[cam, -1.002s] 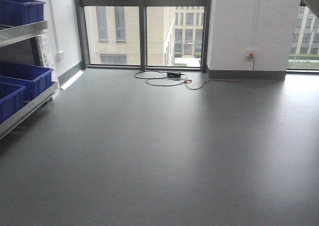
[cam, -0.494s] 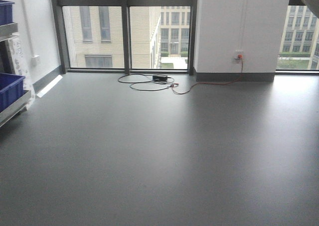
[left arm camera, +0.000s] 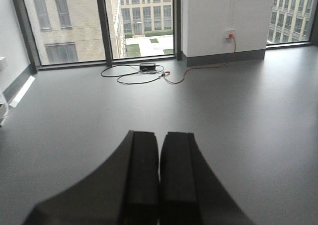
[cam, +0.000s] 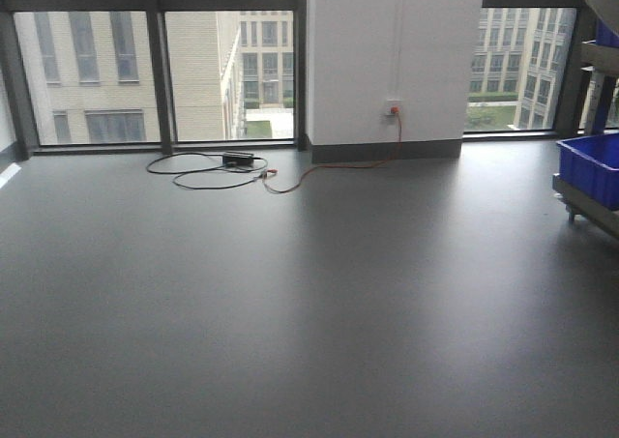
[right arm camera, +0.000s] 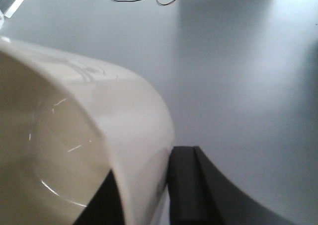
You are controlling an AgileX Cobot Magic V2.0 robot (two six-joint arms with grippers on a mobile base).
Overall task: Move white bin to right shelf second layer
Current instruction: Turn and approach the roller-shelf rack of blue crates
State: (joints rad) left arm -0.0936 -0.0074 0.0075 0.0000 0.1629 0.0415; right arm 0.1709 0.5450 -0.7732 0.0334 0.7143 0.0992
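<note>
Right claw (right arm camera: 145,187) is pinching the white bin (right arm camera: 94,115) by its wall, carried above the floor (cam: 290,293). Left claw (left arm camera: 159,175) pressed together, empty. Rack (cam: 583,204) with blue crate (cam: 592,165) is far right, well apart. Right arm looks nearer.

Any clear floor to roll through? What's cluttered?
Floor is bare from the near edge to the white pillar and across the middle. Crowded: cable loop by the windows left of centre; blue crate on a rack at the far right. Right gripper holds the white bin.
</note>
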